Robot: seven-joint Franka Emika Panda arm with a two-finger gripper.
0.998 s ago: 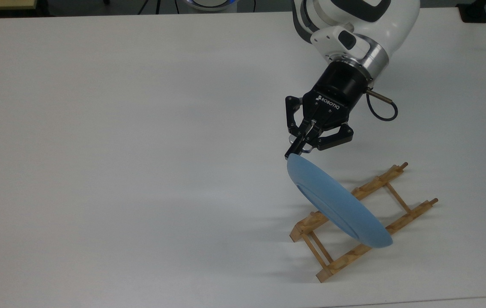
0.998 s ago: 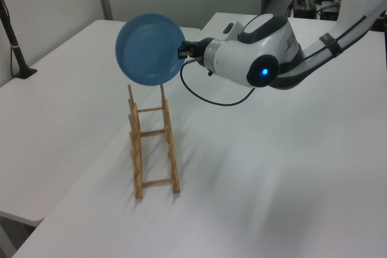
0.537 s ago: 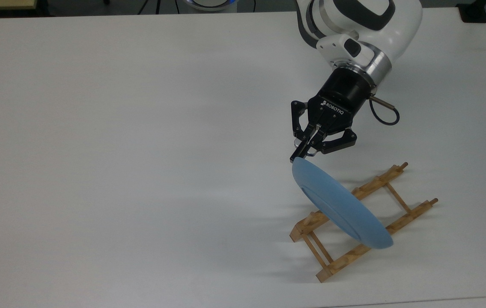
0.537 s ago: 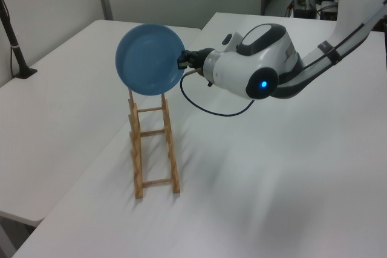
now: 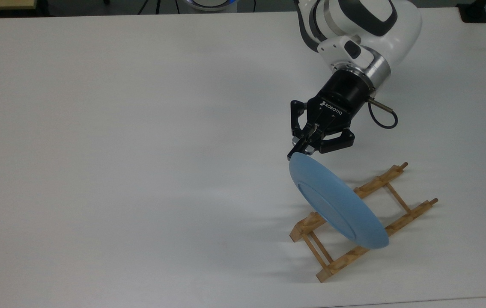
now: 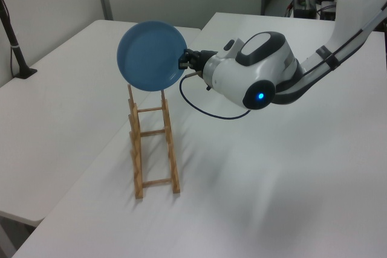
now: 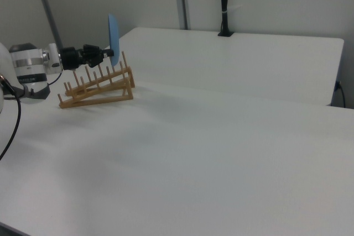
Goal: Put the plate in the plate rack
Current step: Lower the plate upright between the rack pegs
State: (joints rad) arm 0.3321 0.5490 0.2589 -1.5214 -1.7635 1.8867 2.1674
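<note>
The jaws (image 5: 300,153) are pinching the plate (image 5: 336,207) by its rim, holding it on edge in the air. Over the last second the arm has eased slightly lower and the plate has shifted only a touch in the top view, while the left view has it dipping and then sitting about level again, so I'd call this fine alignment, not the actual drop yet.

The rack (image 5: 397,220) sits on the surface (image 5: 140,149) just past the jaws and below them. In the right view the plate (image 7: 113,41) is upright above the pegs at the rack's (image 7: 94,93) tall end, apparently clear of them, though it's hard to be sure from that angle. So the plate isn't seated yet and still needs lowering into a slot.

The plate is matte light blue, round, with a shallow raised rim and a faint foot ring on the back. It looks smooth, probably a bit slippery for an edge pinch. The rack is pale wood: 2 notched rails with short pegs, joined by thin dowels. The surface is plain white and flat.
</note>
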